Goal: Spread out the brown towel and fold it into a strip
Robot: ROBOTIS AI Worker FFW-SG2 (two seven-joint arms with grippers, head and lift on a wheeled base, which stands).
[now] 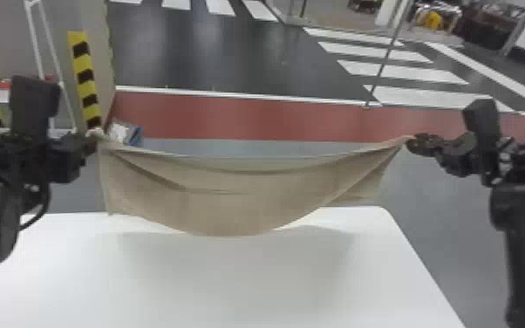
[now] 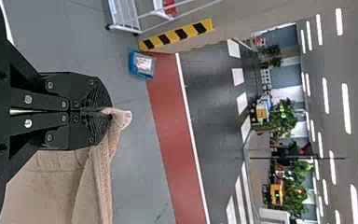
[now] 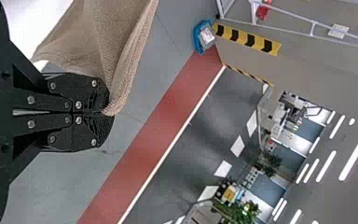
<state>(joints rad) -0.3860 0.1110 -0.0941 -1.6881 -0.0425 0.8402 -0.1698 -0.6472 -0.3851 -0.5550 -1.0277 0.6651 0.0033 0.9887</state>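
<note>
The brown towel (image 1: 240,196) hangs in the air between both grippers, sagging in the middle over the table's far edge. My left gripper (image 1: 93,138) holds its upper left corner, and my right gripper (image 1: 410,143) holds its upper right corner. In the left wrist view the left gripper (image 2: 108,112) is shut on a bunched corner of the towel (image 2: 100,182). Closed fingertips of the right gripper (image 3: 106,112) pinch the other corner of the towel (image 3: 107,42) in the right wrist view.
A white table (image 1: 231,279) lies below and nearer than the towel, with a soft shadow on it. On the floor beyond, at the left, stands a blue bin (image 1: 135,135) near a yellow and black striped guard (image 1: 85,83).
</note>
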